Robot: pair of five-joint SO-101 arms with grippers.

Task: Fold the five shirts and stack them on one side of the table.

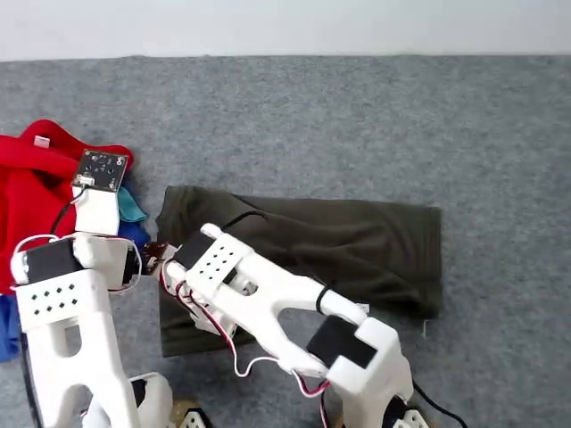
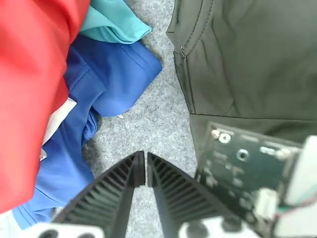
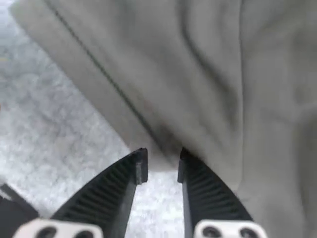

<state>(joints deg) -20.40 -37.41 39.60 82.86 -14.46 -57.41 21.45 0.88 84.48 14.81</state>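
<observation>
**A:** What lay at the far left of the grey bench (image 1: 357, 116)?

**B:** A red shirt (image 1: 36, 183), bunched up at the left edge. A blue shirt (image 2: 109, 79) and a teal shirt (image 2: 111, 22) were crumpled just beside it, touching it on its right side.

**A:** And the left end effector (image 2: 146, 168)?

**B:** It hung over a bare strip of bench between the blue shirt and the next garment. Its fingers were drawn together to a hairline slit, with nothing between them.

**A:** What came next, going right?

**B:** An olive shirt (image 1: 357, 241) lay flat across the middle of the bench as a broad rectangle, apart from the coloured heap.

**A:** And the right end effector (image 3: 159, 166)?

**B:** It sat low at the olive shirt's near edge. Its fingers were parted only narrowly, and the tips were right at the edge of the cloth. No fabric was pinched.
</observation>
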